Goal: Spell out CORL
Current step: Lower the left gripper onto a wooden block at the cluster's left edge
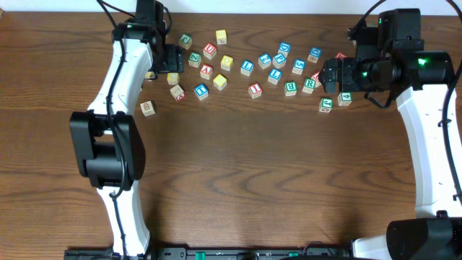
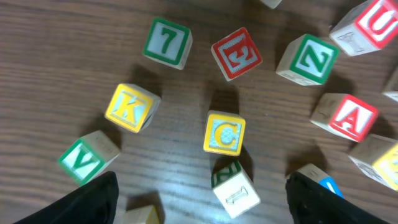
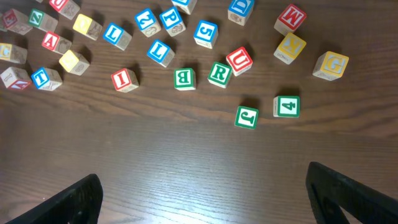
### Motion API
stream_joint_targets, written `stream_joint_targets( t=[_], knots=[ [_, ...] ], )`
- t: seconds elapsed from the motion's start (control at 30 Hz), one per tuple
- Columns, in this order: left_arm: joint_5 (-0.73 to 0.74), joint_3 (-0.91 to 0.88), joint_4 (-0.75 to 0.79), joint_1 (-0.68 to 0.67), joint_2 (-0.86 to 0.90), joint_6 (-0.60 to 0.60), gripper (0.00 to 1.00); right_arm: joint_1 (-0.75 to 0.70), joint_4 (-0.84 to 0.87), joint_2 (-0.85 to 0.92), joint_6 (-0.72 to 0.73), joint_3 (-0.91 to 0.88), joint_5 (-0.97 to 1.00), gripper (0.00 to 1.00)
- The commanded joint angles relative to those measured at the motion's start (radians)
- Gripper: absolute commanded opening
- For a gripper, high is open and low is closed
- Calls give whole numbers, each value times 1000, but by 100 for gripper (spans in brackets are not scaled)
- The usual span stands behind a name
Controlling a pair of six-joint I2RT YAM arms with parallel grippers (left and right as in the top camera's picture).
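C block [image 2: 224,134] lies just ahead of the left jaws, centred. Left and right jaws both apart, empty.

Soft, even light is falling on the dark wooden table [image 1: 289,180]
A pale sheen is spreading over the wood toward the near edge; the blocks [image 1: 247,68] along the far edge are casting short, faint shadows; the yellow C block [image 2: 224,133] is showing sharp, while the left fingertips [image 2: 87,202] and right fingertips [image 3: 348,193] are lying dark and blurred; a green lamp [image 1: 422,61] is glowing near the right edge.
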Motion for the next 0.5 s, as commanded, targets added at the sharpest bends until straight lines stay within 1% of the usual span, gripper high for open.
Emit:
stream_joint_targets(
  t=[0.0,0.07,0.2,0.47],
  knots=[
    [-15,23,23,-9,47,-10,81,0,-3,-2,-14,23,-8,99],
    [-15,23,42,-15,68,-15,77,0,-3,-2,-14,23,-8,99],
    [-11,23,84,-26,99,-28,74,0,-3,-2,-14,23,-8,99],
    [-12,22,123,-48,145,-28,73,0,-3,-1,-14,21,-8,99]
  ],
)
